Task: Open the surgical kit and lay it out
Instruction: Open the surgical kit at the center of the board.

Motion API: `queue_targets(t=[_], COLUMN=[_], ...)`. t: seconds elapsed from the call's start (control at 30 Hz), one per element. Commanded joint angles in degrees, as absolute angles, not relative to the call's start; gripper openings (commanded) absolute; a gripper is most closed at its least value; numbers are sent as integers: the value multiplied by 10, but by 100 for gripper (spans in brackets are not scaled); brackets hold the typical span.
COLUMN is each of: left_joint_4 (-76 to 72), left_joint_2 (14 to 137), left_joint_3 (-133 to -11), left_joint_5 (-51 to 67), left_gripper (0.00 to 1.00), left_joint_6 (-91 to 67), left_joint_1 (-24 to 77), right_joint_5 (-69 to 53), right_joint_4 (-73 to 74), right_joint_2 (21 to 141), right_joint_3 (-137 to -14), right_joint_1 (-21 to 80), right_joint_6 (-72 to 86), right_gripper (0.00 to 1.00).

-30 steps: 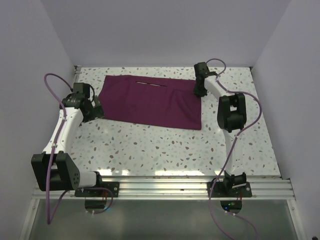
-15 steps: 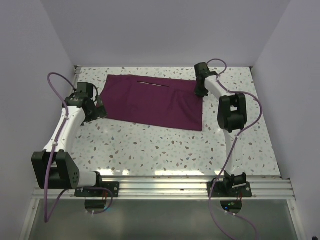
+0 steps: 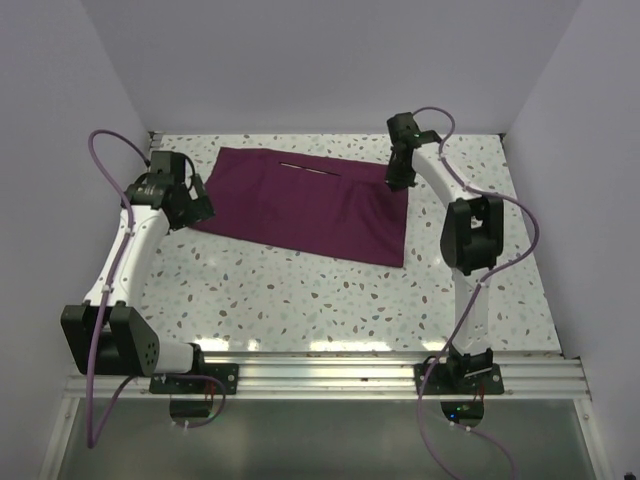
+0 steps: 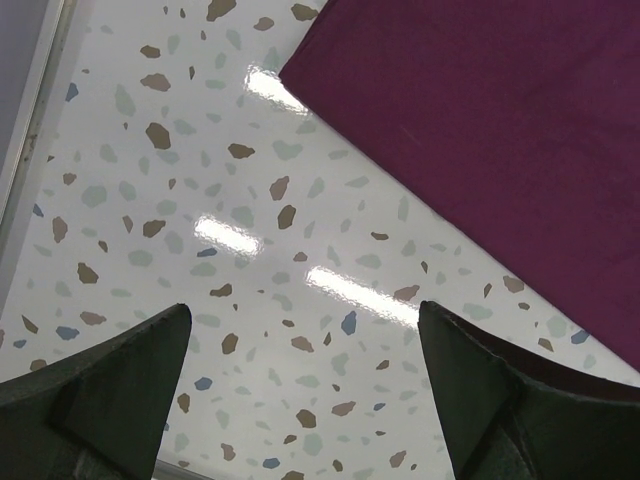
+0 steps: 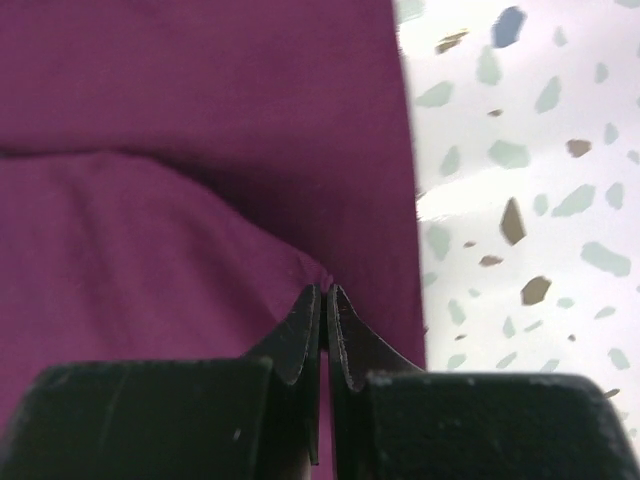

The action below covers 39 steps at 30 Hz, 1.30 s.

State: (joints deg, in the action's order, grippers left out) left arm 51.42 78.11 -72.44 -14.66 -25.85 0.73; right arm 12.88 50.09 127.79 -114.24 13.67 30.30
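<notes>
The dark purple cloth wrap [image 3: 300, 203] lies folded flat at the back of the table. The steel tray's rim [image 3: 308, 168] shows in a slit near its far edge. The rest of the tray and the scissors are hidden. My right gripper [image 3: 398, 180] is shut on the cloth's right far corner [image 5: 322, 280], pinching a lifted fold. My left gripper [image 3: 198, 208] is open and empty, just off the cloth's left edge [image 4: 480, 130], over bare table.
The speckled terrazzo table [image 3: 320, 290] is boxed by pale walls at the back and both sides. The arms' mounting rail [image 3: 320, 370] runs along the near edge. A metal strip [image 4: 30, 130] borders the table's left side.
My left gripper has moved toward the back, along the cloth's left edge. My right gripper has lifted slightly with the cloth corner in it, and the cloth's right edge has shifted.
</notes>
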Motion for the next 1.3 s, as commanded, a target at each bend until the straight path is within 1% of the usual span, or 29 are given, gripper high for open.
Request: queue_targets(t=[0.0, 0.13, 0.2, 0.3, 0.33, 0.37, 0.4, 0.43, 0.47, 0.57, 0.6, 0.63, 0.73, 0.8, 0.83, 0.87, 0.9, 1.03, 1.13, 1.27], left_joint_4=[497, 482, 470, 452, 448, 444, 446, 450, 455, 471, 476, 482, 505, 518, 522, 532, 540, 562, 540, 505], left_joint_2=[785, 772, 766, 756, 752, 751, 751, 750, 750, 743, 739, 732, 711, 699, 686, 680, 674, 635, 608, 603], left_joint_3=[-744, -738, -730, -722, -722, -729, -736, -750, -757, -779, -783, -787, -785, -775, -765, -757, -752, -703, -669, -657], left_joint_5=[-130, -121, -120, -129, -134, -139, -141, -143, -143, -146, -149, -152, -163, -170, -176, -176, -176, -164, -128, -94], left_gripper=[100, 100, 100, 100, 100, 100, 100, 100, 100, 100, 100, 100, 100, 100, 100, 100, 100, 100, 100, 100], left_joint_6=[-250, -250, -252, -256, -257, -258, -261, -265, -266, -274, -276, -279, -300, -307, -314, -316, -318, -324, -311, -282], left_joint_1=[9, 9, 9, 8, 9, 9, 8, 8, 8, 9, 9, 9, 9, 9, 9, 9, 9, 9, 9, 11], right_joint_5=[93, 30, 2, -39, -43, -45, -47, -57, -62, -81, -87, -92, -98, -95, -93, -79, -71, -31, -1, 47], right_joint_4=[548, 542, 543, 534, 533, 535, 535, 535, 531, 530, 526, 526, 540, 552, 554, 569, 579, 611, 617, 600], right_joint_2=[1215, 1167, 1141, 1071, 1051, 1002, 978, 949, 898, 817, 765, 743, 658, 617, 610, 606, 606, 642, 656, 690], right_joint_3=[-1164, -1107, -1081, -998, -946, -919, -888, -823, -789, -661, -633, -581, -511, -490, -476, -474, -475, -517, -558, -624], right_joint_1=[170, 209, 252, 328, 350, 391, 409, 427, 461, 513, 522, 527, 533, 533, 533, 533, 533, 533, 533, 532], right_joint_6=[288, 280, 276, 275, 277, 285, 293, 301, 320, 351, 369, 377, 392, 388, 388, 390, 393, 394, 392, 369], right_gripper=[0, 0, 0, 0, 0, 0, 0, 0, 0, 0, 0, 0, 0, 0, 11, 83, 98, 98, 98, 98])
